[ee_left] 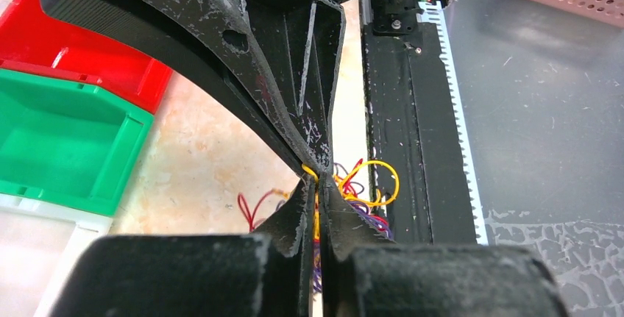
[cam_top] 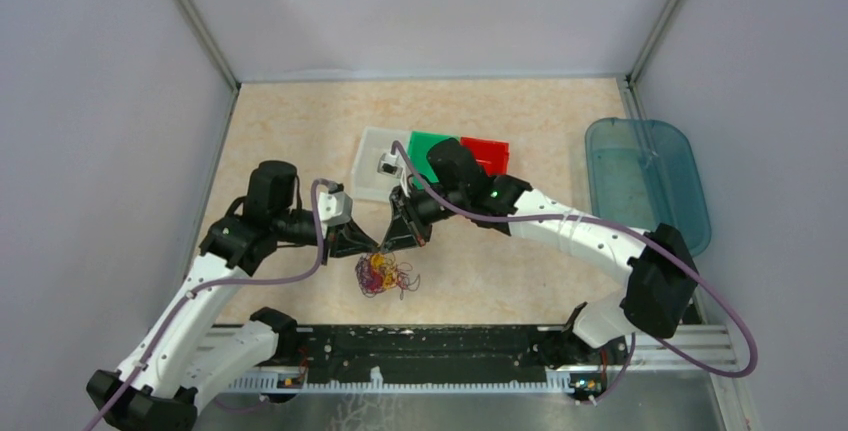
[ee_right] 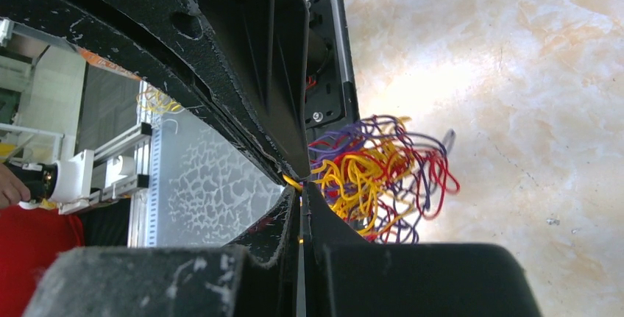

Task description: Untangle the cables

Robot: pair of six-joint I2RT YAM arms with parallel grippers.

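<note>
The cables [cam_top: 383, 273] hang as one small tangle of red, yellow and purple strands above the table, in front of the two arm bases. My left gripper [cam_top: 371, 247] and right gripper [cam_top: 391, 240] meet tip to tip just above it. In the left wrist view, my left gripper [ee_left: 318, 189] is shut on a yellow strand, and the rest of the tangle [ee_left: 366, 210] hangs behind its fingers. In the right wrist view, my right gripper [ee_right: 300, 189] is shut on a yellow strand, with the bundle [ee_right: 368, 170] spread to its right.
A white bin [cam_top: 372, 166], a green bin [cam_top: 425, 143] and a red bin [cam_top: 488, 151] stand in a row behind the grippers. A teal tray [cam_top: 645, 181] lies at the right. The black rail [cam_top: 430, 346] runs along the near edge.
</note>
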